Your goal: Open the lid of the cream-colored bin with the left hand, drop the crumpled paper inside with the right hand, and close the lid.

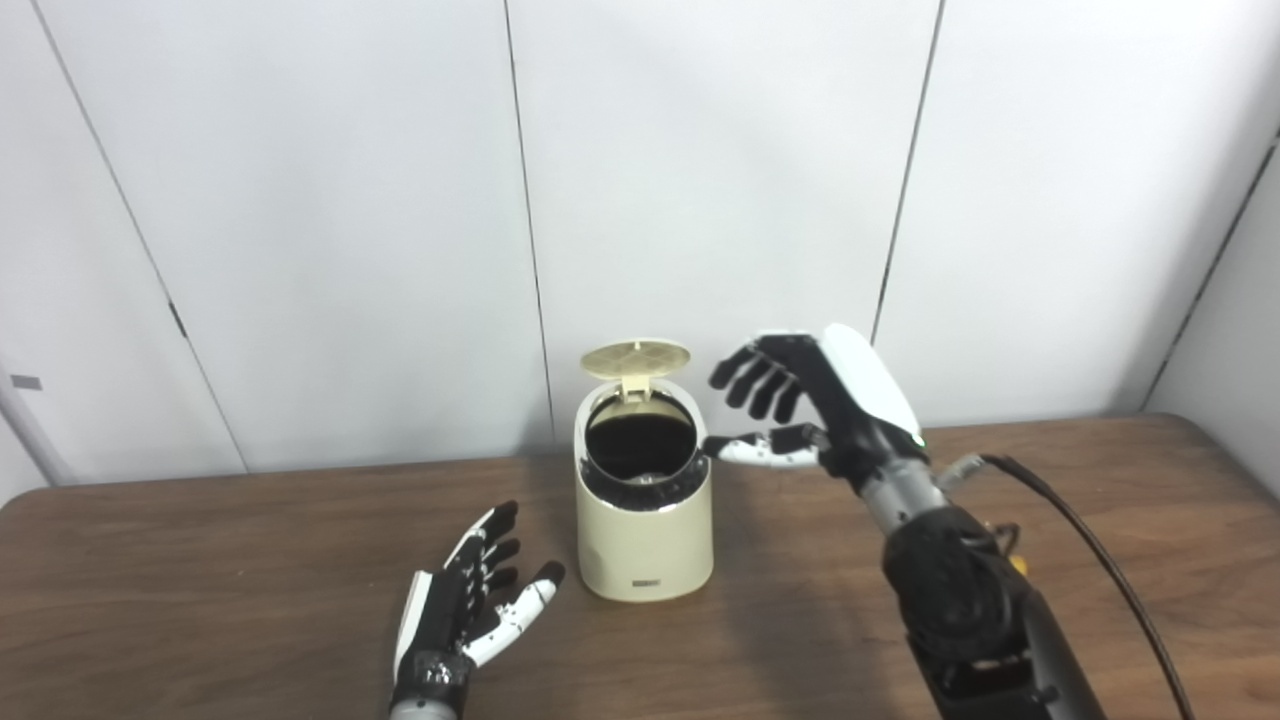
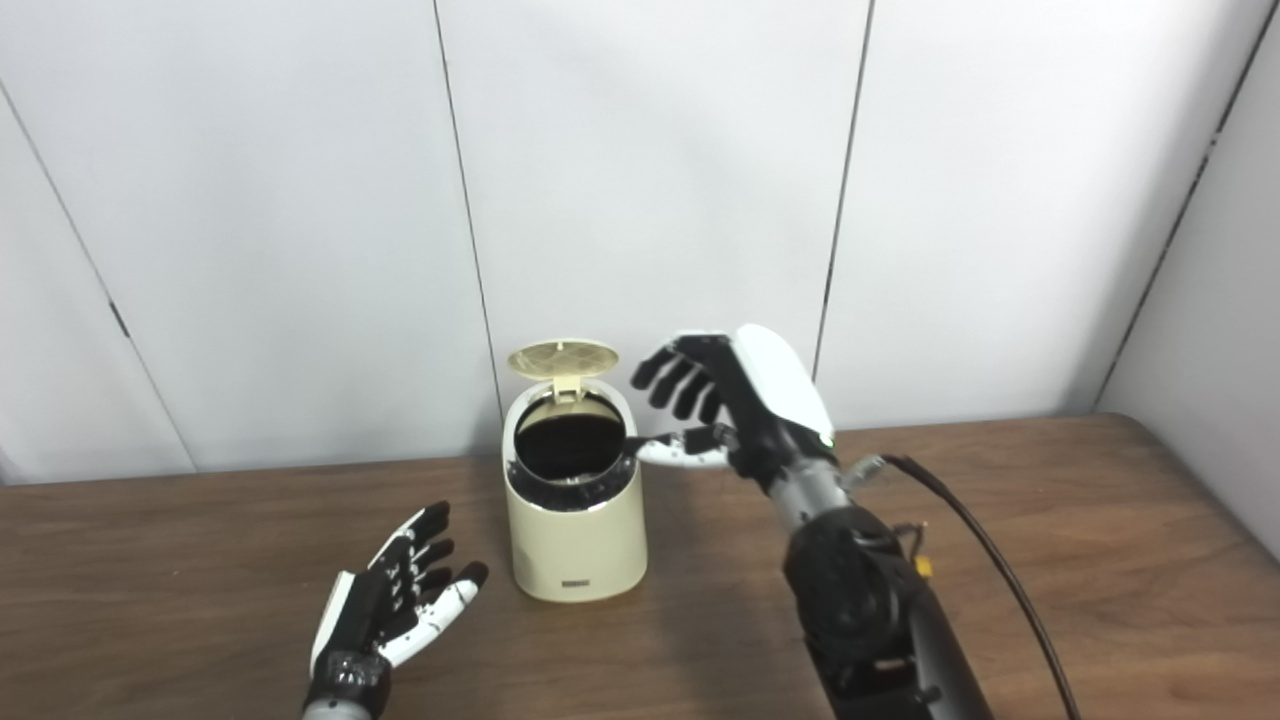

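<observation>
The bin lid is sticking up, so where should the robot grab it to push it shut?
Probably by the free top edge of the lid, farthest from its hinge at the back rim of the bin. The lid stands open, its ribbed underside facing forward, so pressing forward and down from behind should fold it over the opening. The left hand hovers open above the table; the right hand hovers open nearby.

Bin interior: dark, contents indiscernible. Small label low on its front: illegible. Both forearms: cut off by the bottom picture edge.
</observation>
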